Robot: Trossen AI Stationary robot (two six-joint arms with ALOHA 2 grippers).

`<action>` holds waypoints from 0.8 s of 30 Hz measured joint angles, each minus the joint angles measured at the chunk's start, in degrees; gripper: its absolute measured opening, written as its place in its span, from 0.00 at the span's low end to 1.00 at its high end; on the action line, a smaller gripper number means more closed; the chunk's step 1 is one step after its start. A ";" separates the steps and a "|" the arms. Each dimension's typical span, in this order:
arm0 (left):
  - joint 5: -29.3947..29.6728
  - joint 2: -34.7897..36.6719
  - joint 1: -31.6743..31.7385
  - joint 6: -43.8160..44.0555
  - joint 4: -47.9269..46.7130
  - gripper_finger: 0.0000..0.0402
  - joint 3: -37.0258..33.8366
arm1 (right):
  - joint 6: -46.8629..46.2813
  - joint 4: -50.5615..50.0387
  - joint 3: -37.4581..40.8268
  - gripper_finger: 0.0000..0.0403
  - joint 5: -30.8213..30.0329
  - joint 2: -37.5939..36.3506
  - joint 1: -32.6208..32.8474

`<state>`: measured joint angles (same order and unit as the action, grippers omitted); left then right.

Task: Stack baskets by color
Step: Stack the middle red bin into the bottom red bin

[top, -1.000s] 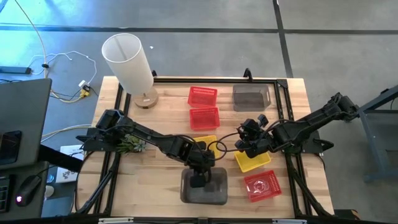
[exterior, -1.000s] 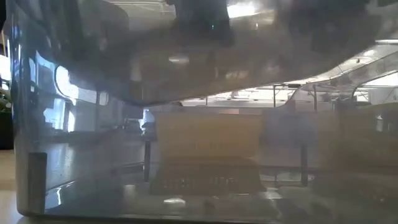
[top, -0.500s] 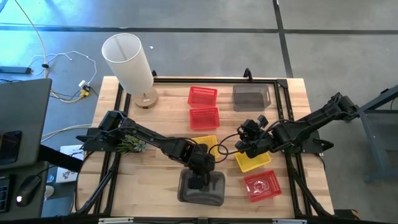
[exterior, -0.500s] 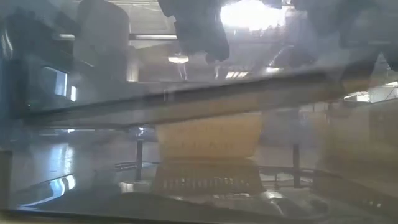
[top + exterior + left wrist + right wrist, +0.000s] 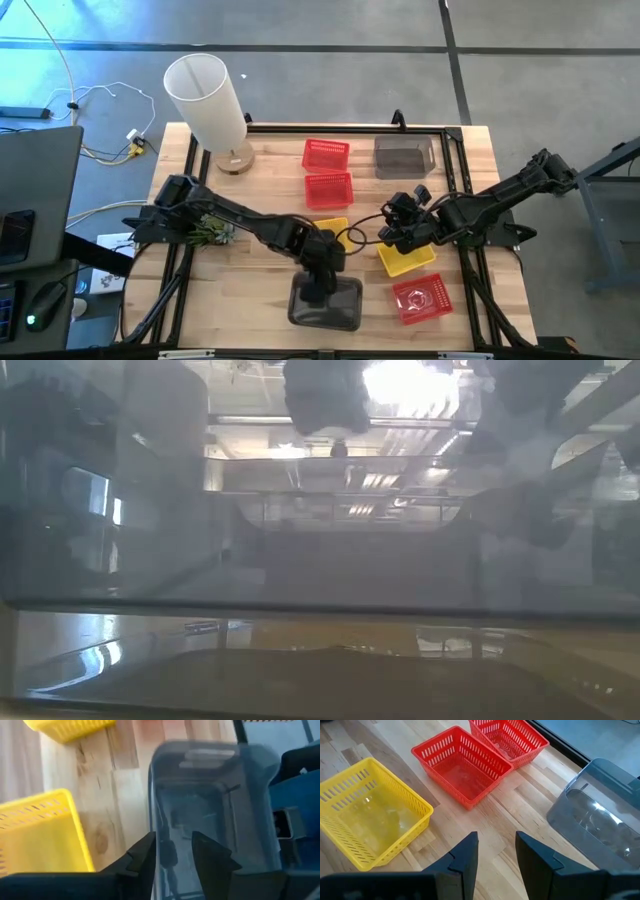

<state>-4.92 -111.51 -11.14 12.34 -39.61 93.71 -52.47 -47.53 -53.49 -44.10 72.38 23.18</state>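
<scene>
A smoky grey basket (image 5: 325,305) rests on its base at the table's front edge and fills the low view (image 5: 320,560). My left gripper (image 5: 320,290) stands open over it, one finger outside its far wall (image 5: 155,805) and one inside. My right gripper (image 5: 392,232) hangs open above a yellow basket (image 5: 407,258). Another yellow basket (image 5: 330,230) lies partly under my left arm. Two red baskets (image 5: 325,153) (image 5: 328,188) stand at the far middle, a third red basket (image 5: 420,298) at the near right, and another grey basket (image 5: 405,155) at the far right.
A tall white lamp shade (image 5: 205,95) on a wooden foot stands at the far left corner. A small green thing (image 5: 210,230) lies under my left arm. Bare wood shows at the near left. The table's front edge (image 5: 325,340) runs just in front of the near grey basket.
The near grey basket was tipped half a second ago, with its rim slanting across the low view. It has now dropped level onto the table beneath my left gripper, and has shifted a little along the front edge.
</scene>
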 joint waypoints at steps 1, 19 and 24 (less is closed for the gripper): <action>0.09 0.72 0.00 -0.44 -0.05 0.29 0.00 | 0.02 0.00 0.00 0.30 0.02 0.00 0.00; 14.13 16.14 0.64 -6.56 -10.93 0.29 -4.18 | 13.74 11.45 0.00 0.30 5.83 0.00 -4.06; 14.61 20.26 2.54 -5.28 -8.98 0.29 -10.46 | 24.14 16.10 0.00 0.30 10.48 0.00 -8.24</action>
<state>9.69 -91.26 -8.60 7.06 -48.59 83.25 -28.33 -31.42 -53.49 -33.62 72.38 14.94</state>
